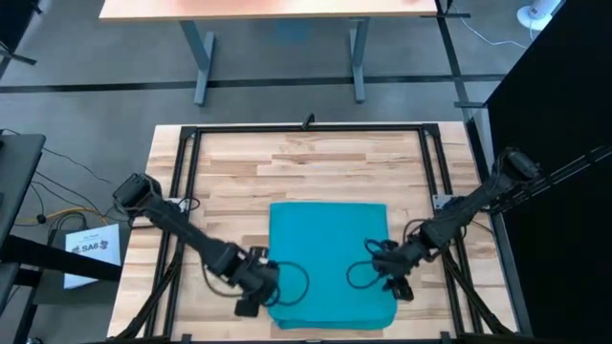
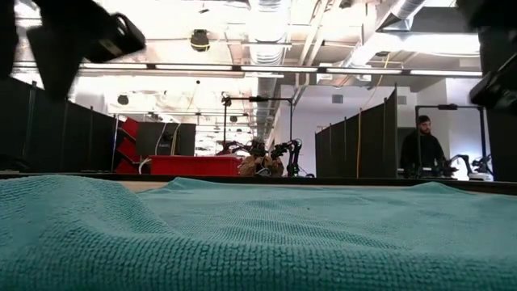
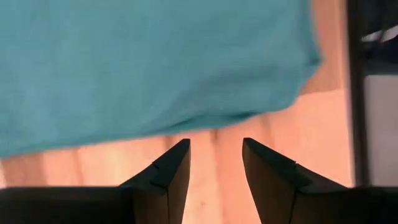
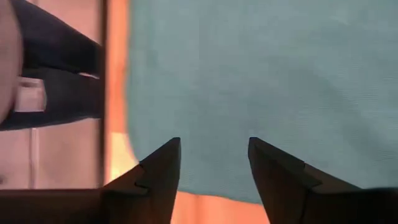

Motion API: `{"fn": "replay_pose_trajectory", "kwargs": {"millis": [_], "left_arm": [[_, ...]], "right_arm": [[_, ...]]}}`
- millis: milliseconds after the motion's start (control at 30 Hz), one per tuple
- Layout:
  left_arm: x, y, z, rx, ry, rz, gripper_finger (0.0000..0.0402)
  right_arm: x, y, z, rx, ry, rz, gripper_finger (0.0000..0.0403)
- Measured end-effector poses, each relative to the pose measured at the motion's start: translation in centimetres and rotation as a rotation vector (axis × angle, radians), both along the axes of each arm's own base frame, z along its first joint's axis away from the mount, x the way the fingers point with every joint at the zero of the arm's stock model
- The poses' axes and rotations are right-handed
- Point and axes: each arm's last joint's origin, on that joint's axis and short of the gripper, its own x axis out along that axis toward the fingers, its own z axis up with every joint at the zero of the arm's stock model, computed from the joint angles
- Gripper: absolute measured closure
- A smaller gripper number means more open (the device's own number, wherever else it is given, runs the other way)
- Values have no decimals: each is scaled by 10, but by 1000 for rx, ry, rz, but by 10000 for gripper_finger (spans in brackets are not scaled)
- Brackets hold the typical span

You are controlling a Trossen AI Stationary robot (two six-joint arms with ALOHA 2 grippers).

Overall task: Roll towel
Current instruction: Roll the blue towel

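Poised at the near edge: left gripper (image 1: pixel 271 287) and right gripper (image 1: pixel 382 269), fingers (image 3: pixel 171 168) parted, grasping nothing. Flat on the wooden surface (image 1: pixel 316 162), the towel (image 1: pixel 330 258), unrolled. Probably next: pinching both near corners and rolling away.

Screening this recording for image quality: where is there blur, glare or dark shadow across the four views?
Low view: ceiling lights glare brightly, the nearest part of the towel is soft, and the arms at the top corners are dark blurs. Left wrist view: the left end effector and the towel edge are soft. Right wrist view: the right end effector is slightly blurred. High view: evenly lit.
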Motion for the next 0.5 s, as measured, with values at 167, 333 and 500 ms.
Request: {"fn": "replay_pose_trajectory", "kwargs": {"millis": [167,333,500], "left_arm": [[-2,-30,-3,30,7,-63,269],[0,-66,-19,94,74,-125,269],[4,-95,-21,137,91,-120,269]], "right_arm": [[6,41,6,-19,-44,23,195],[18,79,-1,-153,54,51,201],[29,109,-6,-230,129,78,207]]}}
